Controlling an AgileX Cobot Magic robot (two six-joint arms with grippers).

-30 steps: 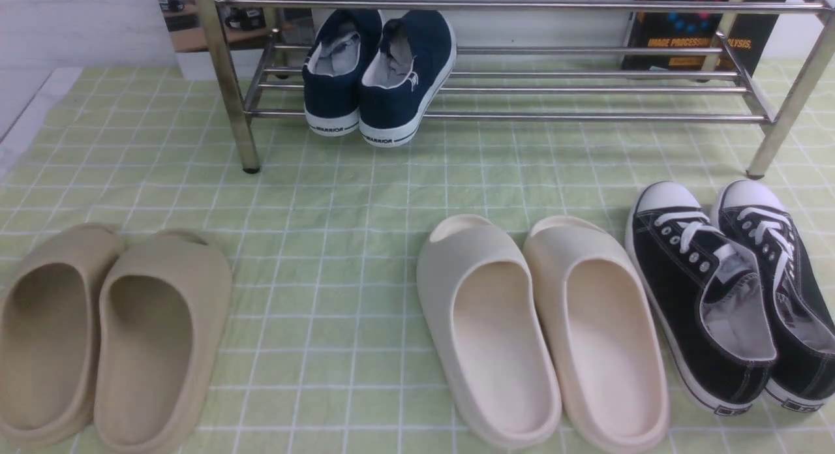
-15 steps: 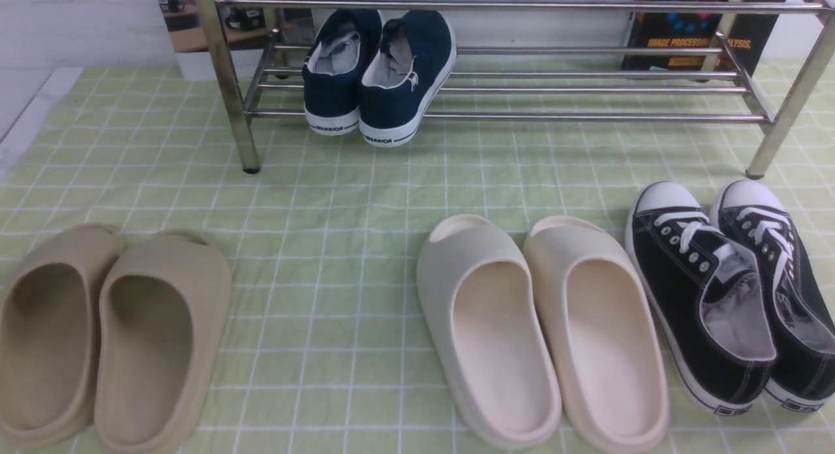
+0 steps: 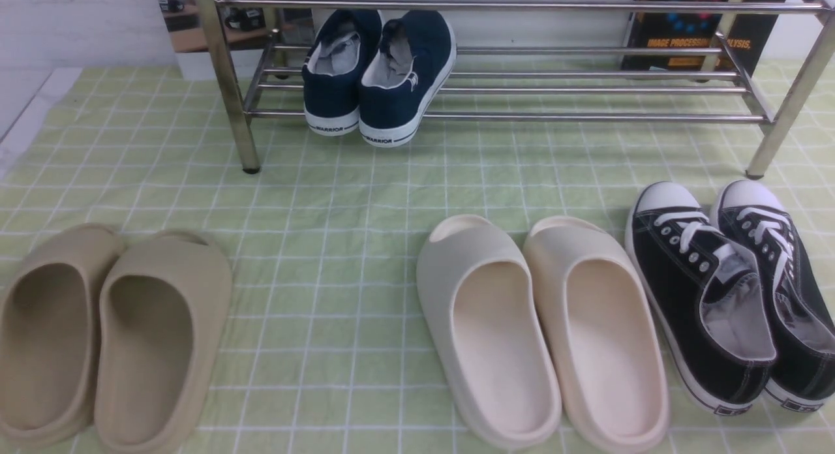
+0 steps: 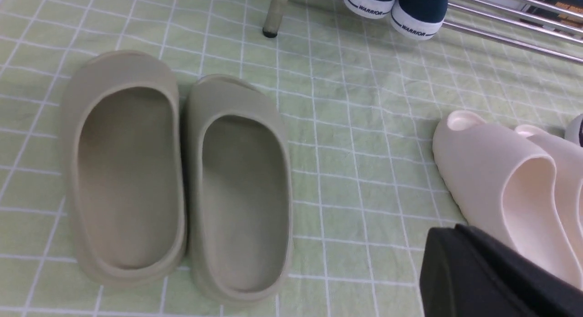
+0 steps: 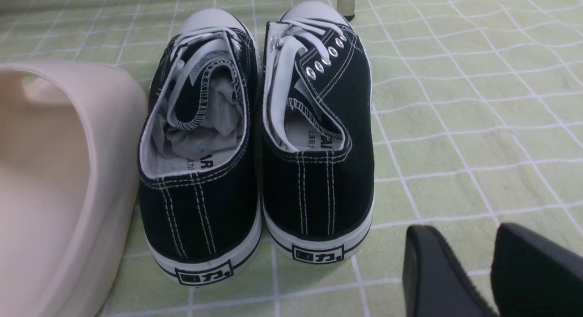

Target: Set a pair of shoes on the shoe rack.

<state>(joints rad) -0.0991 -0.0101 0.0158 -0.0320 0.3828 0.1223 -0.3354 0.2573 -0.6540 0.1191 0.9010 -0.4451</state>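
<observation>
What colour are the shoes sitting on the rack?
Navy blue shoes with white soles, clearest in the front view.

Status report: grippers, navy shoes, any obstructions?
Left gripper shut, right gripper slightly open, both empty. Navy canvas slip-on sneakers on chrome shoe rack. Nothing blocking.

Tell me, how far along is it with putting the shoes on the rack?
It looks done: the navy shoes sit side by side on the shoe rack, heels overhanging the front bar. Nothing is in hand; the right gripper hangs empty near the black sneakers. The tan slides and cream slides remain on the cloth.
</observation>
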